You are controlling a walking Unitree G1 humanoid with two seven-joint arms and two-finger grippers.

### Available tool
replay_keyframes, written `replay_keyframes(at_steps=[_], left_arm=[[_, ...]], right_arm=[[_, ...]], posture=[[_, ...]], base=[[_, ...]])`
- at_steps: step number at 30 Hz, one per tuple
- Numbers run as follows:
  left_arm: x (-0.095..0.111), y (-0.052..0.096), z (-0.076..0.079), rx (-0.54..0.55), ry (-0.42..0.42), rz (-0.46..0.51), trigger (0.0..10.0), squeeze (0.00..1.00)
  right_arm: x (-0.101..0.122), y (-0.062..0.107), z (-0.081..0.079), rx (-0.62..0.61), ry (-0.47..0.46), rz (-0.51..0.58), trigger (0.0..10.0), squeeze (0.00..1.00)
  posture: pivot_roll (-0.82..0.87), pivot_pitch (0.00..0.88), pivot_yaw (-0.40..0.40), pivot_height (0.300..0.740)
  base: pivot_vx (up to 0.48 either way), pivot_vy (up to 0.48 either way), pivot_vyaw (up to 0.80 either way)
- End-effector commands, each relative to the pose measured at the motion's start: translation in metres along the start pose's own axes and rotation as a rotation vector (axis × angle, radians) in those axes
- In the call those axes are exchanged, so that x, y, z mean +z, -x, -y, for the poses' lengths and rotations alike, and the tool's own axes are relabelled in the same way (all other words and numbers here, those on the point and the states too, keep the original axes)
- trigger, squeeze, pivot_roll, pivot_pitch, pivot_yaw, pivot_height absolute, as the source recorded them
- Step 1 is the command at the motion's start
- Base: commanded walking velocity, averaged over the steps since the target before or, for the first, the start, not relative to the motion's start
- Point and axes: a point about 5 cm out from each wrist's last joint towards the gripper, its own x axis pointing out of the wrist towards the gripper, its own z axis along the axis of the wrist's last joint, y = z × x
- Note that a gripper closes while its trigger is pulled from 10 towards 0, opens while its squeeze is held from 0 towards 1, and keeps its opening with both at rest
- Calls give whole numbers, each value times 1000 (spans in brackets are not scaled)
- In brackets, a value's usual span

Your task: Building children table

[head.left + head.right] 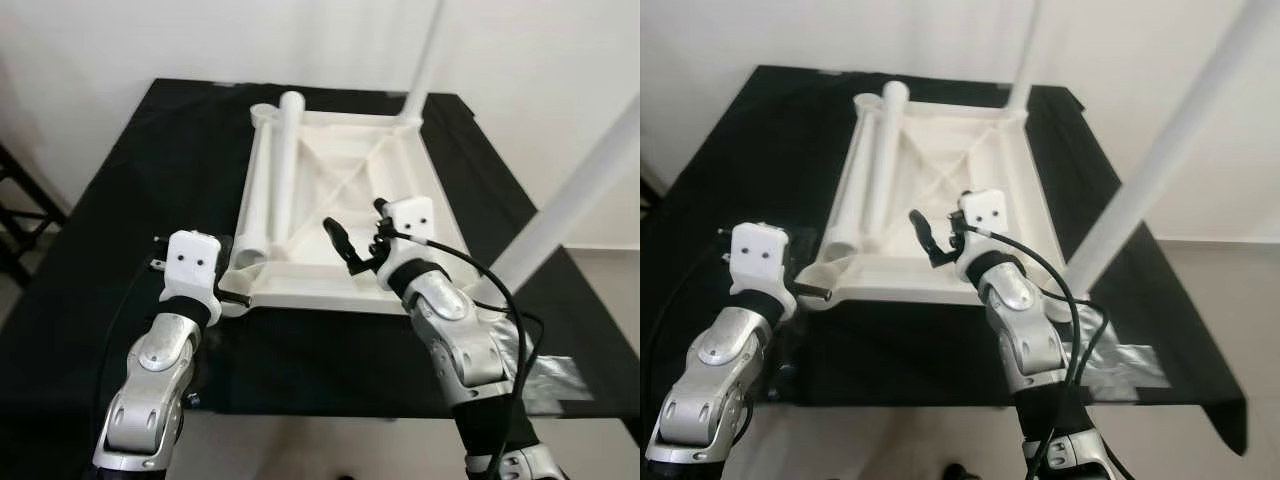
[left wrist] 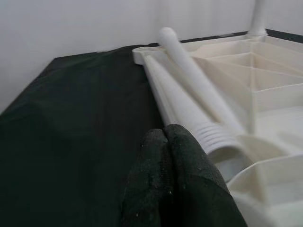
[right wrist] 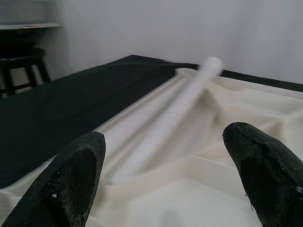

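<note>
Black work table (image 1: 140, 180) carries the whole job, against a white wall. On it the white tabletop panel (image 1: 400, 175) lies upside down, ribbed underside up, roughly centred.

Two legs look installed: far-right leg (image 1: 427, 50) stands up from the far-right corner socket, near-right leg (image 1: 580, 190) rises from the near-right corner. Base of the near-right one is hidden behind the right arm, so seating there is a guess.

Two loose legs (image 1: 280, 170) lie side by side along the panel's left edge, inside the rim. Their threaded ends point toward the robot and their rounded tips lie at the far-left corner socket (image 1: 262, 112). That socket is empty; the near-left corner looks empty too.

Progress estimate: about half. Done: two legs on the right side. Left: pick up each loose leg, stand it, screw it into a left socket, then flip the table.

Right gripper (image 1: 355, 243) hovers over the panel's near-centre, fingers spread wide, holding nothing, aimed at the loose legs.

Left gripper (image 2: 165, 137) sits at the panel's near-left corner, fingers pressed together with nothing between them, just beside the threaded leg ends.
</note>
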Motion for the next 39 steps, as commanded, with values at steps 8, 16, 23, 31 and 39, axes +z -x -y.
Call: replay_keyframes(at_steps=[8,16,23,31,39], left_arm=[[-3,2,-2,7,0,-11,10000,0],[-2,3,-2,6,-5,-9,10000,0],[-3,3,-2,4,0,-11,10000,0],[-3,3,-2,2,6,-13,10000,0],[-5,5,4,-26,15,-22,10000,0]], right_arm=[[1,0,-4,13,10,15,10000,0],[-1,0,-4,6,33,9,10000,0],[-4,0,1,-18,91,-12,10000,0],[-5,-1,3,-34,148,-28,10000,0],[-7,-20,-1,53,566,-97,10000,0]], posture=[[49,172,-90,740],[54,174,-89,740],[52,176,-89,740],[53,176,-89,740],[55,183,-91,740]], base=[[0,180,0],[0,0,0],[0,0,0],[0,0,0],[0,0,0]])
